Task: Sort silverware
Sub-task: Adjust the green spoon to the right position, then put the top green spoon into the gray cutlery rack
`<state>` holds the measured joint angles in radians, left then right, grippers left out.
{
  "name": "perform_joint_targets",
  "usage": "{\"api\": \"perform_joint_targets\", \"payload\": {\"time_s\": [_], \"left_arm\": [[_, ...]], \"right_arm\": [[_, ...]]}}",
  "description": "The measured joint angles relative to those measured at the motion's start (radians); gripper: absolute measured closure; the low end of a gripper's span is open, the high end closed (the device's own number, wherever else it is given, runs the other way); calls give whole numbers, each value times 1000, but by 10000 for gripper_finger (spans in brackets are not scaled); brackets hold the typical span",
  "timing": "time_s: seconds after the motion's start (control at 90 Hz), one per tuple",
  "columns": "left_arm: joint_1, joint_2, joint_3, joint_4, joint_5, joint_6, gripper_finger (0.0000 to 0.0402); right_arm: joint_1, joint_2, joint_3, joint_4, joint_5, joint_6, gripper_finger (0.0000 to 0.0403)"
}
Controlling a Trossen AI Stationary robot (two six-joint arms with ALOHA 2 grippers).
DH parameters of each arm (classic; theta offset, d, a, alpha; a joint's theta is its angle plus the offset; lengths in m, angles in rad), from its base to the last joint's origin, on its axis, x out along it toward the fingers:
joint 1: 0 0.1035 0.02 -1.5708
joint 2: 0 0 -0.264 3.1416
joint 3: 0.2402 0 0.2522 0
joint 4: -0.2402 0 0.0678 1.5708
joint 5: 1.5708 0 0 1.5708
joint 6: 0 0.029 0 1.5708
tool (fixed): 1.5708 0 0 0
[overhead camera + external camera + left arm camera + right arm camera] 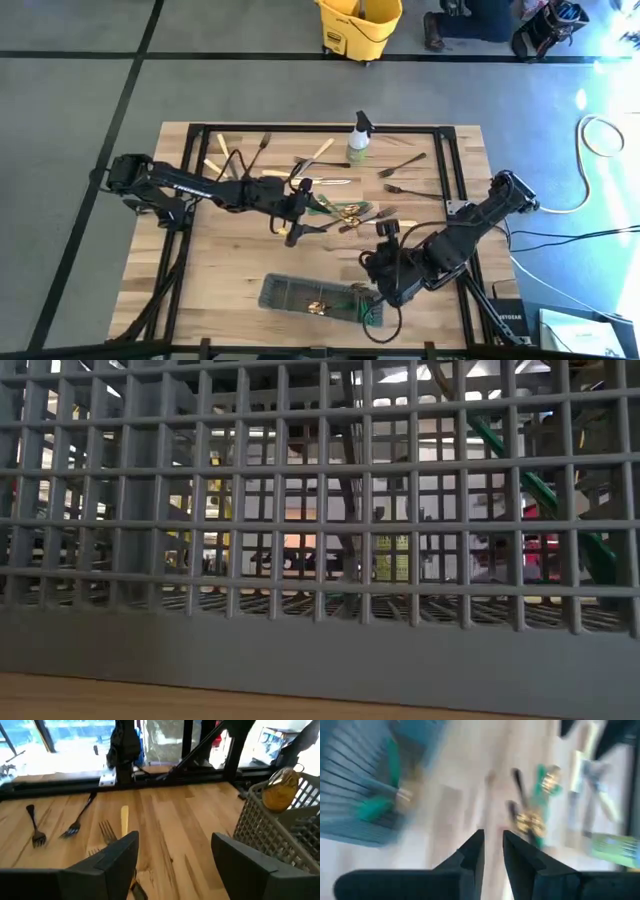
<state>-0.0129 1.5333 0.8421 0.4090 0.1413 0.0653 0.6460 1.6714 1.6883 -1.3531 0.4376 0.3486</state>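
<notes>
The silverware lies scattered over the far half of the wooden table, with a pile of gold and green-handled pieces [350, 213] [532, 820] at the middle and dark forks [402, 165] [75, 822] farther out. A few pieces stand in the grey wire-mesh caddy [300, 293] [280, 835] near the front edge. My left gripper [293, 232] [175, 840] hovers open just left of the pile, nothing between its fingers. My right gripper [380, 290] [493, 837] hangs by the caddy's right end. Its fingers are closed to a thin slit, and nothing shows between them.
A small spray bottle [359, 138] stands at the table's far middle. Black frame rails [455, 170] run along the table's edges. The caddy's mesh wall [320, 510] fills the low view. A yellow bucket [360, 25] stands on the floor beyond the table.
</notes>
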Motion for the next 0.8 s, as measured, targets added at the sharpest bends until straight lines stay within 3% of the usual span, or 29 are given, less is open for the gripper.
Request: {"api": "perform_joint_targets", "payload": {"time_s": [0.167,0.533,0.8], "left_arm": [[32,0,0,-46,8,-2,167],[139,69,0,-93,6,10,167],[247,266,6,-87,16,46,167]], "right_arm": [[-29,-132,-170,89,42,30,349],[-118,-520,-651,543,23,39,349],[-196,-556,-845,764,-30,-1,349]]}}
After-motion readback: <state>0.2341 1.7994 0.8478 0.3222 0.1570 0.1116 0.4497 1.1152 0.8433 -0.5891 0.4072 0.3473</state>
